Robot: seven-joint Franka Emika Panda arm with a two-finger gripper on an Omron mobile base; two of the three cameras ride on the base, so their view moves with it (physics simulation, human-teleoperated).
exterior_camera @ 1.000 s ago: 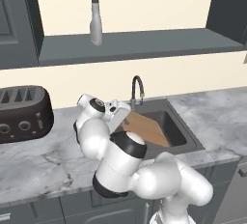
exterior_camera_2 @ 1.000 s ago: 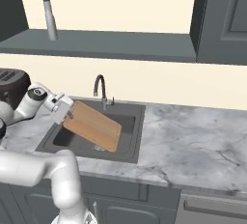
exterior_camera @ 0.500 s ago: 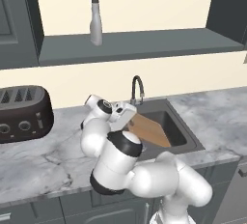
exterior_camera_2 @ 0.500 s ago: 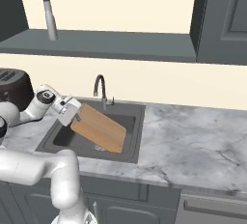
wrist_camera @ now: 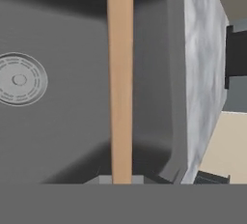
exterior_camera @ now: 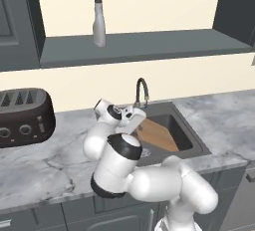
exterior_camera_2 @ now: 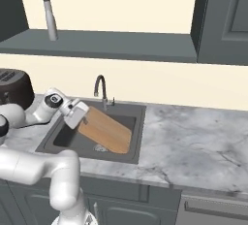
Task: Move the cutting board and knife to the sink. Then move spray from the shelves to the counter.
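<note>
The gripper (exterior_camera_2: 81, 118), clamped on the board (exterior_camera_2: 105, 131), has sunk lower into the sink (exterior_camera_2: 127, 155), so release looks close.

Glossy white rounded arm (exterior_camera: 149, 182) segments, black joint bands, blocky white hand (exterior_camera_2: 76, 114).

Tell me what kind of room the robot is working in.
A kitchen, by the look of it: a marble counter with a recessed sink and faucet, a toaster, and dark cabinets.
</note>
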